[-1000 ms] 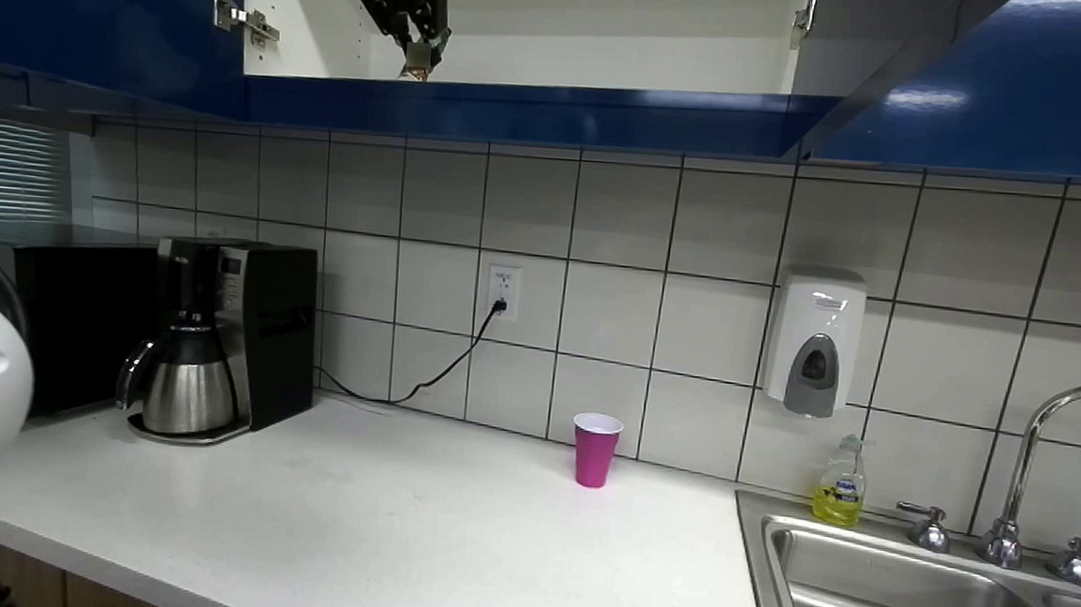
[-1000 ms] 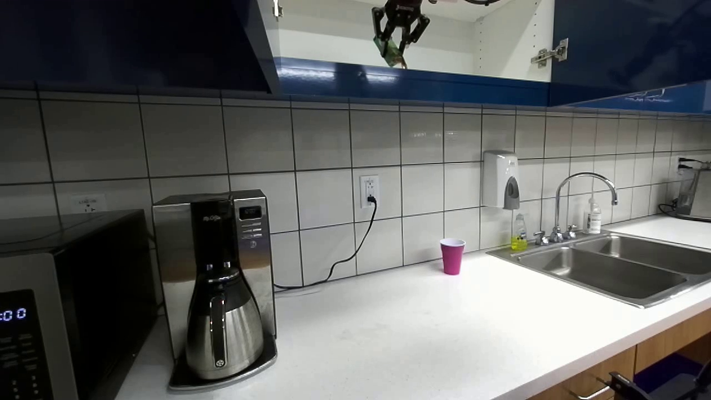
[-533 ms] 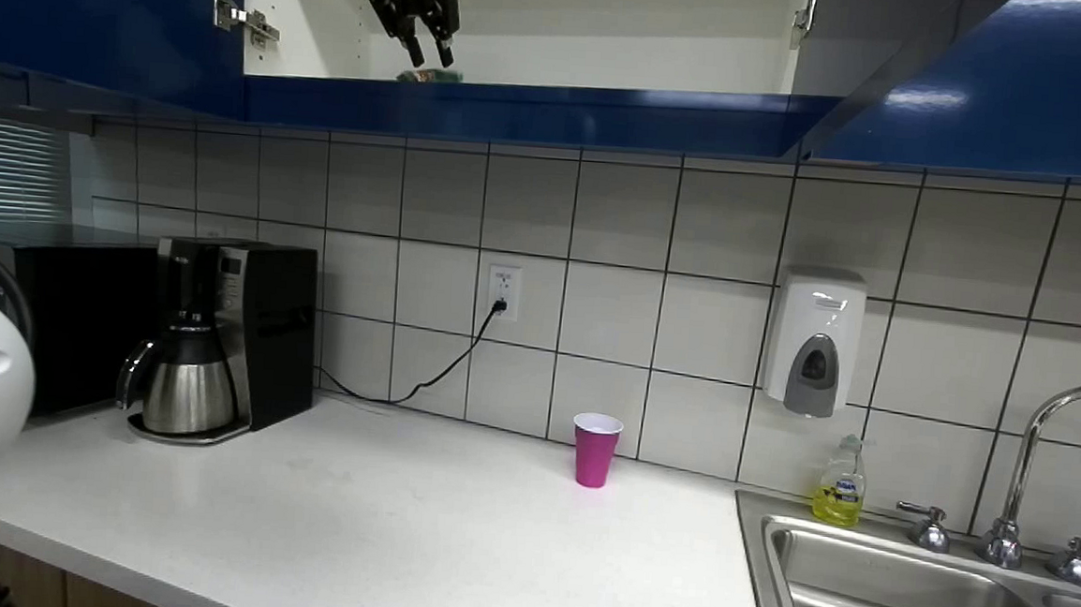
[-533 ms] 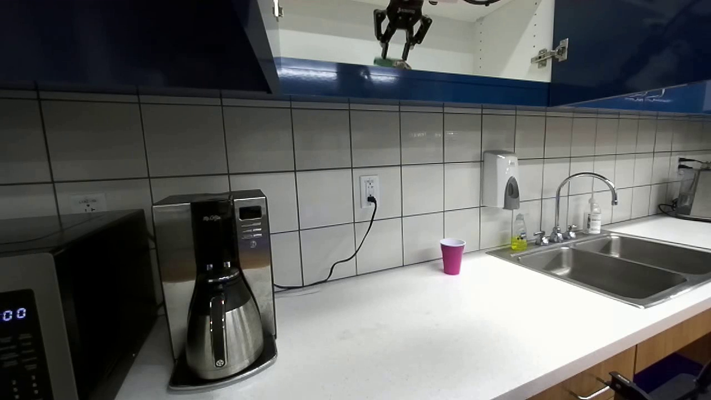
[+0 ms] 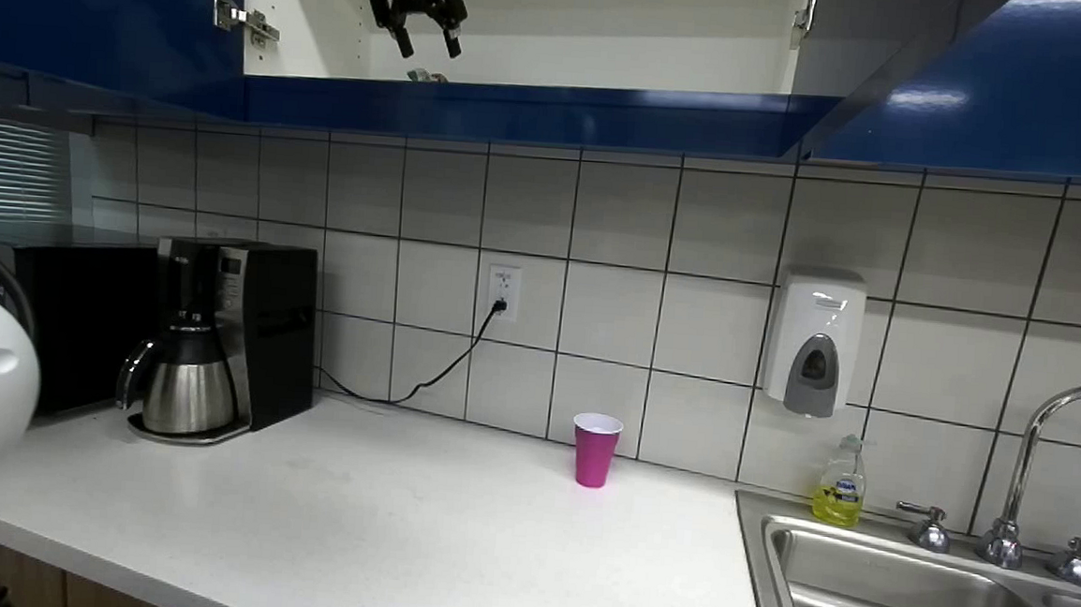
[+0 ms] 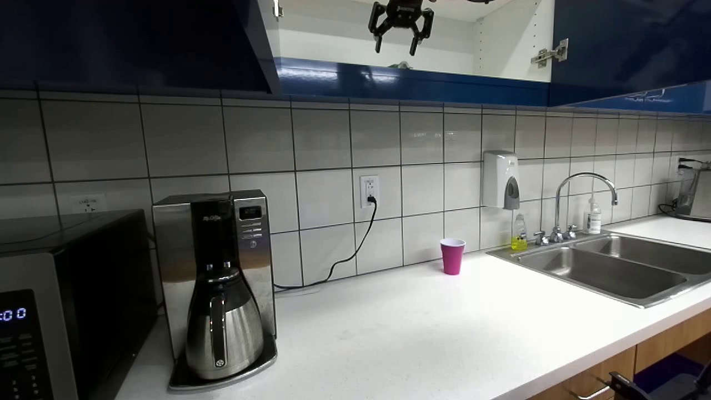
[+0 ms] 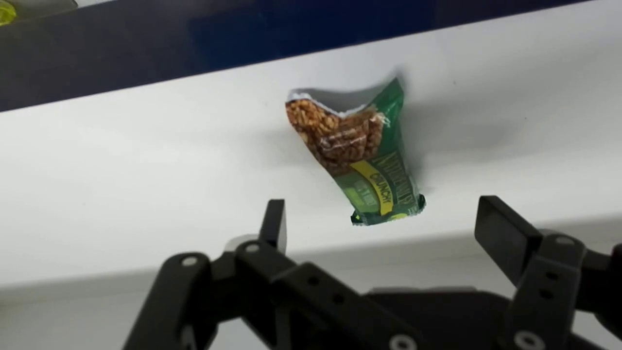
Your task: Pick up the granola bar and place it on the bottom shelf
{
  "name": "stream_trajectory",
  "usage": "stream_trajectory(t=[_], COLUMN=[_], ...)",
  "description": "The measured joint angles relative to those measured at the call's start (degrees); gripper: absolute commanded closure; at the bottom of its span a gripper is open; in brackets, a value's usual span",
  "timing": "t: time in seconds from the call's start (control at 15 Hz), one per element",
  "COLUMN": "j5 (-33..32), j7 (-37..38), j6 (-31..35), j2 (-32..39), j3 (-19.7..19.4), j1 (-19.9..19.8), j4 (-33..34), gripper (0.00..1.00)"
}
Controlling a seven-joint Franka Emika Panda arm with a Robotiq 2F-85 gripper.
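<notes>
The granola bar (image 7: pixel 357 150), in a crumpled green wrapper with a brown granola picture, lies on the white bottom shelf (image 7: pixel 146 194) of the cabinet. Only the top of the granola bar (image 5: pixel 428 77) peeks over the blue trim in an exterior view; the same sliver of granola bar (image 6: pixel 401 65) shows in an exterior view. My gripper (image 6: pixel 395 51) hangs inside the cabinet just above it, fingers pointing down and spread wide, apart from the wrapper. In the wrist view nothing is between the black fingers (image 7: pixel 508 238).
Dark blue trim (image 5: pixel 515 111) runs along the shelf's front edge. An open blue door (image 6: pixel 627 50) and a side wall (image 5: pixel 305 17) flank the cabinet opening. Below, the counter holds a pink cup (image 5: pixel 593 452) and a coffee maker (image 6: pixel 216 289), beside a sink (image 6: pixel 600 272).
The fingers have opened and let go of the granola bar, which went from tilted in the grip to lying on the shelf. My gripper has risen slightly away from it.
</notes>
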Motion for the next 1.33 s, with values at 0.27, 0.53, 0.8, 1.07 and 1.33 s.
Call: stream_trajectory(t=[0.27, 0.53, 0.8, 1.07, 1.33], j5=[0.0, 0.0, 0.0, 0.0, 0.0], j7=[0.2, 0.4, 0.6, 0.7, 0.7], j6=[-0.1, 0.5, 3.1, 5.3, 7.1], j2=[-0.3, -1.5, -4.4, -8.2, -12.6], j3=[0.1, 0.1, 0.1, 0.1, 0.1], j1=[0.0, 0.1, 0.4, 0.6, 0.6], j4=[-0.4, -3.4, -8.7, -13.2, -18.0], gripper=[0.0, 0.0, 0.0, 0.0, 0.0])
